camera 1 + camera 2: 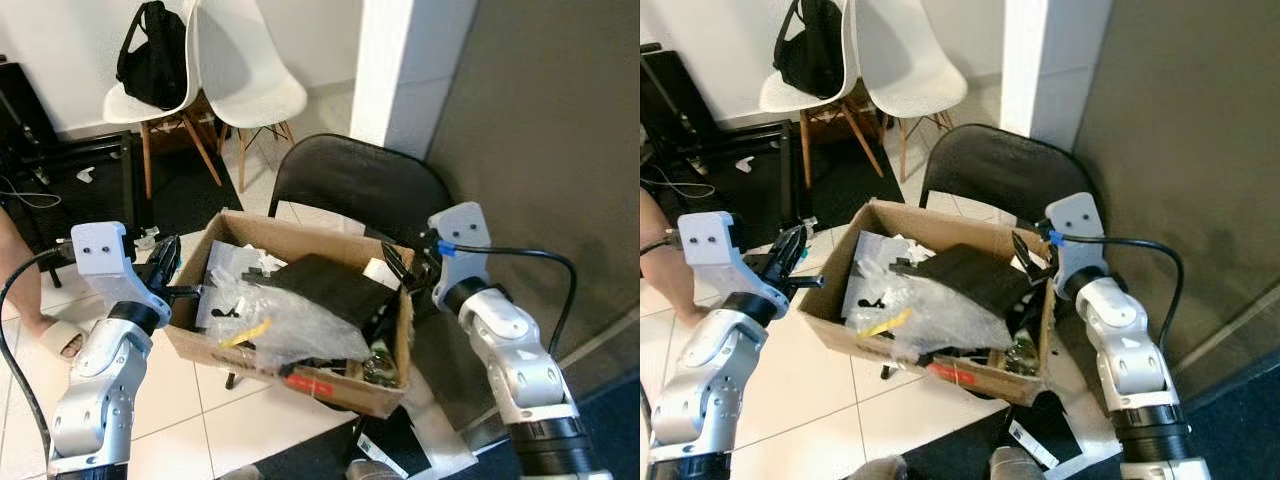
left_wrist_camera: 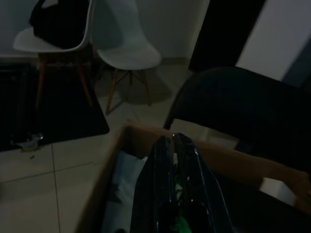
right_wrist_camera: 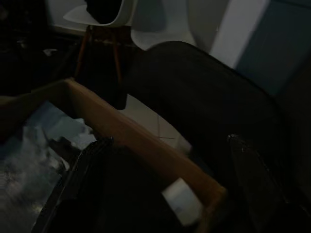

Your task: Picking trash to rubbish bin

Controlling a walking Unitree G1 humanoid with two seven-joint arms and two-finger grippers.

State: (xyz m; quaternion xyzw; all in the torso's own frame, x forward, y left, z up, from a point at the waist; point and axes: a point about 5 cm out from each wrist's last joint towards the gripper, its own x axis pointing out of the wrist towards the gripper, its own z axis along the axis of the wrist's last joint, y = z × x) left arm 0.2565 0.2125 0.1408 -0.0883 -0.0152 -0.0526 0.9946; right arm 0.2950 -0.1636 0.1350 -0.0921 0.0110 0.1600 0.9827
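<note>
While both arms flank a cardboard box (image 1: 300, 375) heaped with trash at the centre of the frame, the robot stands over it on a white tiled floor (image 1: 230, 425). The box serves as the rubbish bin and rests on the seat of a black folding chair (image 1: 350, 185); inside lie a crumpled clear plastic bag (image 1: 290, 325), a flat black sheet (image 1: 330, 285) and a yellow scrap (image 1: 245, 333).

The left gripper (image 1: 165, 262), at centre left, sits just outside the box's left wall with its fingers pressed together and a small green piece of trash held between them. The right gripper (image 1: 1032, 257), at centre right, hangs over the box's right rim with fingers spread, one inside the wall and one outside.

Risk appears to lie in the perch: a push on either wall could slide or tip the loaded box off the chair seat, and the spread right fingers could snag the cardboard edge on lifting.

Room is tight at right, where a grey wall (image 1: 540, 150) and white pillar (image 1: 405, 60) close in; open tile lies at lower left. A person's sandalled foot (image 1: 60, 338) at the left edge and two white chairs (image 1: 250, 85) in the upper left bound that side.
</note>
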